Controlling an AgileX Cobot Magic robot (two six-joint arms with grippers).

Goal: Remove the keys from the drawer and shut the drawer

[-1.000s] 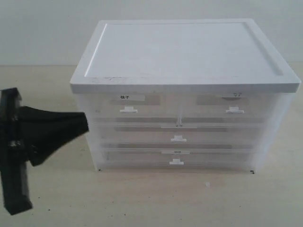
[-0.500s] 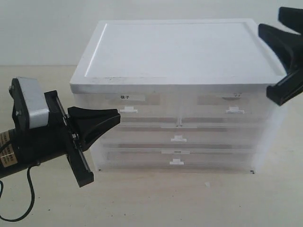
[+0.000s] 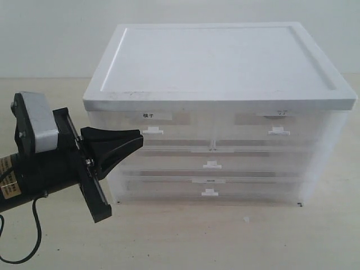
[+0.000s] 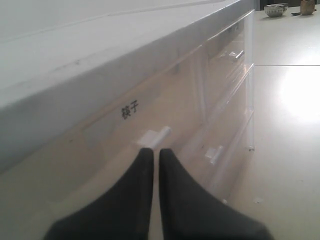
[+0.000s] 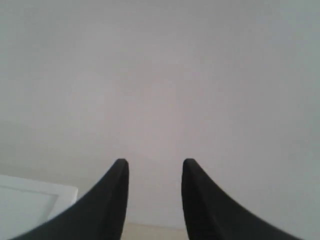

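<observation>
Left claw point(image 3: 139, 138): its two black, tapered fingers are pressed almost together with only a hairline gap between them, and they hold nothing. The tips sit level with the top row of a drawer cabinet point(image 3: 225, 169), just short of the white tab handle point(image 3: 152, 130) of the left half-width drawer point(image 3: 152, 125). Whether they touch it cannot be told. That drawer's white label carries black characters.

Right claw point(image 5: 152, 162): seen only by its own wrist camera. The fingers stand clearly apart with nothing between them, raised before a plain pale wall point(image 5: 160, 75). A corner of the white cabinet top shows beside one finger.

Task drawer point(image 3: 275, 126): the right half-width drawer of the top row, fully pushed in, well apart from the left claw across the cabinet front. It has a small white tab and a faint greyish label. Its front is translucent, cloudy plastic.

Keys: not discernible through the clouded drawer front.

Cabinet: a rectangular body of frosted plastic under a smooth, matt white lid point(image 3: 214, 56) with a raised rim. Below the top pair lie two full-width drawers point(image 3: 211, 169), each with a white tab at centre and both closed.

Tabletop point(image 3: 225, 242): pale beige, flat and matt.
</observation>
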